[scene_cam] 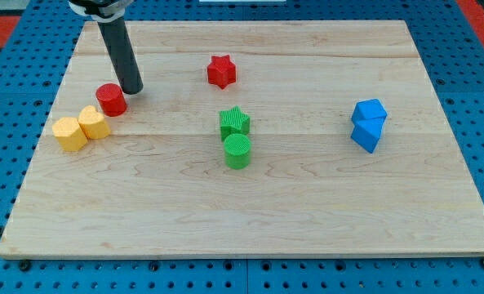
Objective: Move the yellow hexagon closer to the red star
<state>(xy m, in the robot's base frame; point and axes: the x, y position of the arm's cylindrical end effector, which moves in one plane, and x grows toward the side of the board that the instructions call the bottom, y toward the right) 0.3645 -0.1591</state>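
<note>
Two yellow blocks touch at the view's left. The left one looks like the yellow hexagon; the right one is a yellow heart. The red star (221, 71) lies near the view's top centre, far to the right of them. My tip (132, 88) rests on the board just right of and above a red cylinder (111, 100), close to it, and up and to the right of the yellow hexagon.
A green star (234, 122) and a green cylinder (237, 151) touch at the board's centre. Two blue blocks (368, 124) touch at the view's right. The wooden board (307, 220) lies on a blue pegboard.
</note>
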